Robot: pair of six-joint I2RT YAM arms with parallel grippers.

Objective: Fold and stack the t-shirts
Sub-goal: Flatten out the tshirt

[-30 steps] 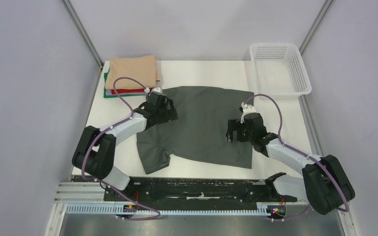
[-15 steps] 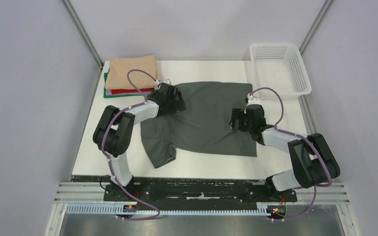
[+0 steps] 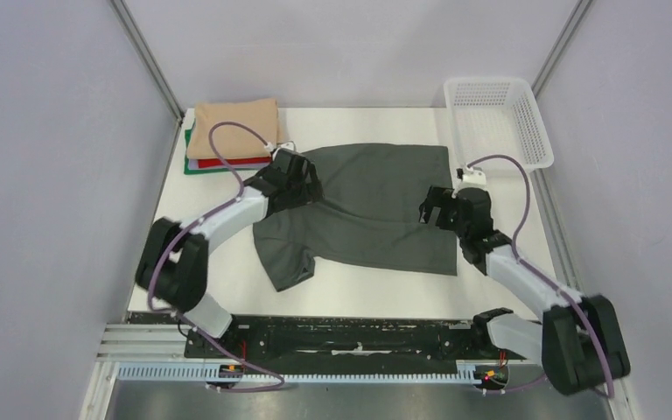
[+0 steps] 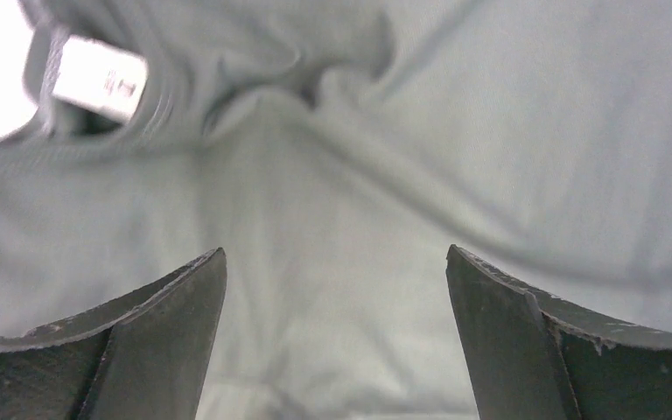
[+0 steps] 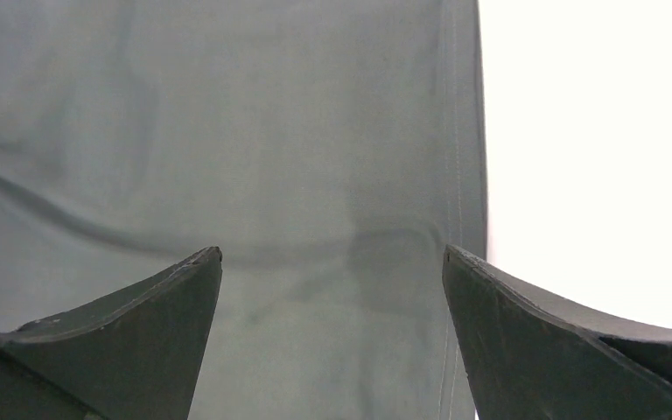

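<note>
A dark charcoal-grey t-shirt [image 3: 367, 206] lies spread on the white table, one sleeve [image 3: 290, 262] pointing to the near left. My left gripper [image 3: 302, 185] is open over its collar end; the left wrist view shows rumpled cloth [image 4: 341, 219] between the jaws and a white neck label [image 4: 101, 77] at the upper left. My right gripper [image 3: 437, 210] is open over the shirt's right hem; the right wrist view shows the hem edge [image 5: 462, 175]. Folded shirts are stacked at the far left: tan [image 3: 232, 127] on top, red [image 3: 227, 163] and green [image 3: 194, 168] edges beneath.
A white plastic lattice basket [image 3: 497, 122] stands at the far right corner. Bare white table [image 3: 376, 289] lies between the shirt and the black rail [image 3: 350, 337] at the near edge. Grey walls stand close on both sides.
The left gripper has risen slightly over the collar. The right gripper has moved right towards the hem, its arm stretching out. The shirt's left part has bunched a little.
</note>
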